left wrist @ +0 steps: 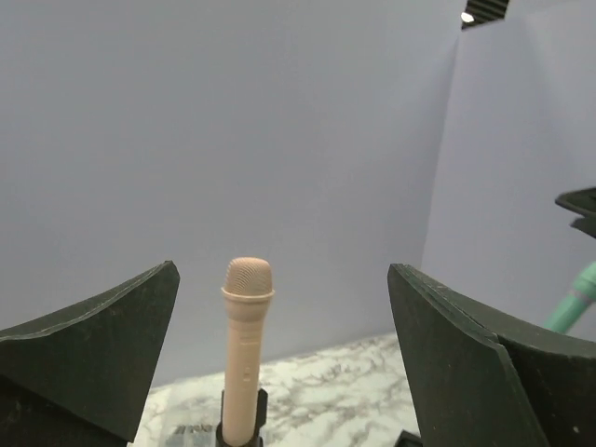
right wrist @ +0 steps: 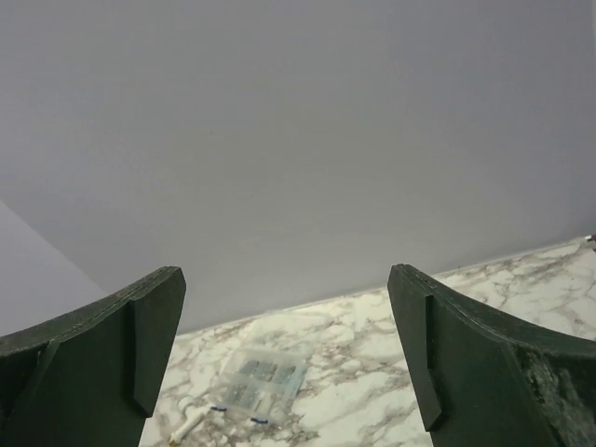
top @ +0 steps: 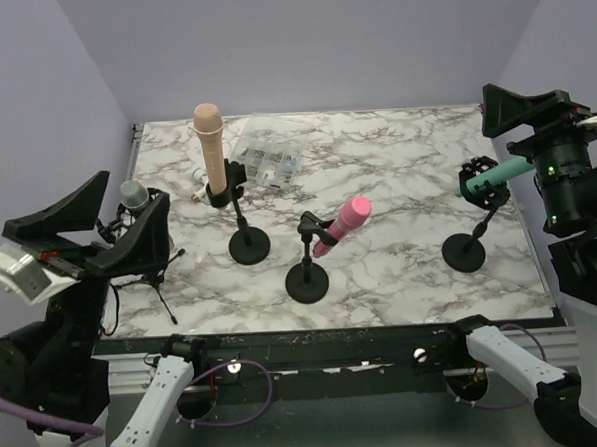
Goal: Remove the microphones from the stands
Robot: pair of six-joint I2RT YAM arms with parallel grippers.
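Note:
Several microphones sit in black stands on the marble table (top: 395, 148). A beige microphone (top: 210, 148) stands upright at the back left, and it also shows in the left wrist view (left wrist: 246, 354). A pink one (top: 344, 224) leans in the middle stand. A teal one (top: 496, 176) lies tilted in the right stand, and its end shows in the left wrist view (left wrist: 582, 298). A grey-headed one (top: 133, 195) is at the far left, next to my left gripper (top: 113, 223). That gripper (left wrist: 279, 372) is open and empty. My right gripper (top: 533, 121) is raised beside the teal microphone, open and empty (right wrist: 284, 363).
A clear plastic compartment box (top: 268, 157) lies at the back of the table, also in the right wrist view (right wrist: 256, 380), with a small white item (right wrist: 191, 424) beside it. Round stand bases (top: 250, 248) (top: 307, 281) (top: 464, 252) sit mid-table. Purple walls enclose the table.

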